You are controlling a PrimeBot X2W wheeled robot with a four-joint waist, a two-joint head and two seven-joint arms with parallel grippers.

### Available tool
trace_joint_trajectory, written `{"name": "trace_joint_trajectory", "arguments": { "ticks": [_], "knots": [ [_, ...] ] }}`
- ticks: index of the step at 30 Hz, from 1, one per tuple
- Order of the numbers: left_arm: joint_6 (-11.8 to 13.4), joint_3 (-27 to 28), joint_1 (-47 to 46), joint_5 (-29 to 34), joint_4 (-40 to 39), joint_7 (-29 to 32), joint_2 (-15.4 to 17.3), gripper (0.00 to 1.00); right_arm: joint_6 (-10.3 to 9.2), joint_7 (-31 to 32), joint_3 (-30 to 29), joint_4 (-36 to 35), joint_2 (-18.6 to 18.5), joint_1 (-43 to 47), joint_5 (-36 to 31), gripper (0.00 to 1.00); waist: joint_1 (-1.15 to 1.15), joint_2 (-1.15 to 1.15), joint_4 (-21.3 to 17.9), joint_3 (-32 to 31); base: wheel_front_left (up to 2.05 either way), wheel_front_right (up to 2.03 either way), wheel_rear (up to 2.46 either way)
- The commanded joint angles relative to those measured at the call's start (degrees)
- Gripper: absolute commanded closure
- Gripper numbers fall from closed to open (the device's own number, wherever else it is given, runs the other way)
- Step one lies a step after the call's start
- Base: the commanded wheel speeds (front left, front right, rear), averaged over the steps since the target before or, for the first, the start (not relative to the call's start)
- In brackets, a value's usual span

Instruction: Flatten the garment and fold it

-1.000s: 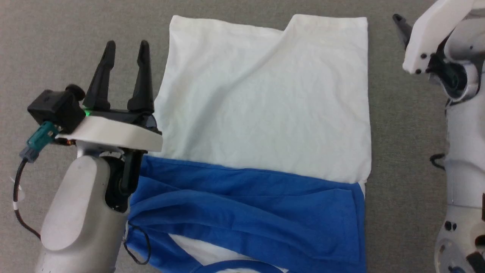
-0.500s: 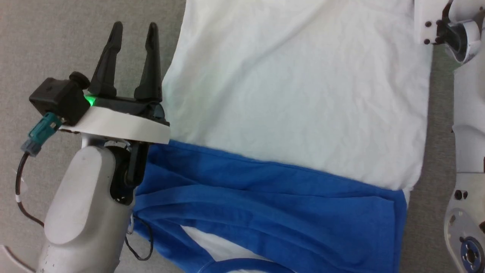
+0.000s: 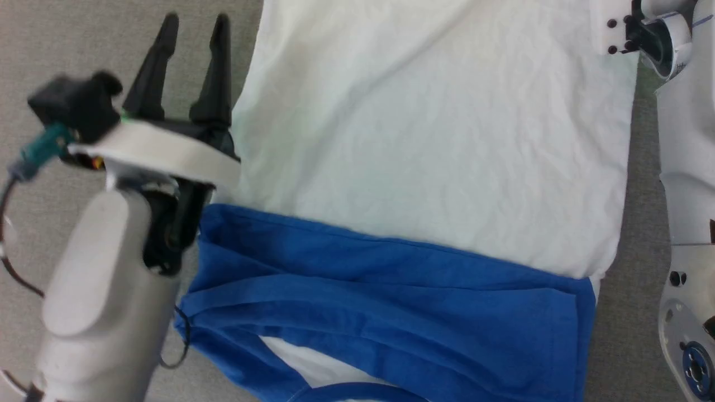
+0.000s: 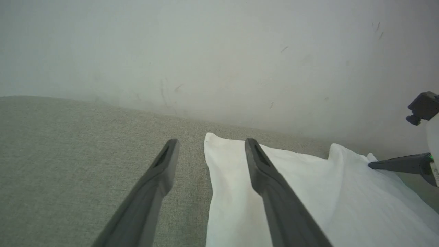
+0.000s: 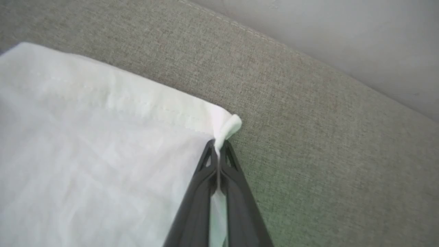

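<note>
Your soft white T-shirt with royal-blue sleeves lies spread on the grey woven fabric surface, its white hem toward the far edge. Your left gripper is just beside its left side, fingers apart. Your right gripper is clamped on the hem's right corner.

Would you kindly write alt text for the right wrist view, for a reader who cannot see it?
The right gripper, fingers closed, pinches a corner of the garment, whose white cloth spreads left over a grey fabric surface. A pale wall crosses the upper right.
</note>
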Motion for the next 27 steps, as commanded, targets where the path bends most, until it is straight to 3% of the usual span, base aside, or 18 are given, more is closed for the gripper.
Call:
{"name": "trace_joint_trajectory", "arguments": {
  "ticks": [1, 7, 12, 15, 21, 26, 27],
  "knots": [
    [-0.5, 0.2, -2.6, -0.5, 0.2, 1.3, 0.7, 0.00, -0.06, 0.2, 0.2, 0.8, -0.6, 0.7, 0.5, 1.00, 0.00, 0.00, -0.7, 0.0, 0.00, 0.00, 0.00],
    [-1.0, 0.2, -16.0, -4.0, 5.2, 16.4, 4.1, 0.00, -0.06, -2.3, 4.3, -0.4, 0.2, -0.9, 4.6, 1.00, 0.00, 0.00, -4.1, 0.8, 0.00, 0.00, 0.00],
    [-1.4, -3.8, -25.9, -4.6, 13.4, 32.1, 6.4, 0.00, -0.06, -4.2, 8.0, -1.2, 1.0, -2.1, 8.8, 1.00, 0.00, 0.00, -7.1, 1.9, 0.00, 0.00, 0.00],
    [-0.2, -6.5, -30.4, -3.0, 17.9, 39.8, 7.4, 0.00, -0.06, -4.8, 10.4, -1.6, 1.2, -2.4, 11.0, 1.00, 0.00, 0.00, -8.3, 2.6, 0.00, 0.00, 0.00],
    [1.3, -11.2, -35.0, 1.6, 24.1, 48.0, 9.3, 0.00, -0.06, -5.8, 15.2, -3.1, 1.2, -3.0, 15.3, 1.00, 0.00, 0.00, -10.3, 3.7, 0.00, 0.00, 0.00],
    [2.4, -12.5, -34.7, 2.2, 28.0, 51.5, 9.8, 0.00, -0.06, -6.1, 18.5, -5.1, 0.7, -3.4, 18.0, 1.00, 0.00, 0.00, -11.1, 4.5, 0.00, 0.00, 0.00],
    [2.6, -12.6, -34.3, 1.9, 28.8, 52.7, 9.9, 0.22, -0.06, -6.2, 18.9, -5.4, 0.6, -3.4, 18.4, 1.00, 0.00, 0.00, -11.2, 4.5, 0.00, 0.00, 0.00]
  ]
}}
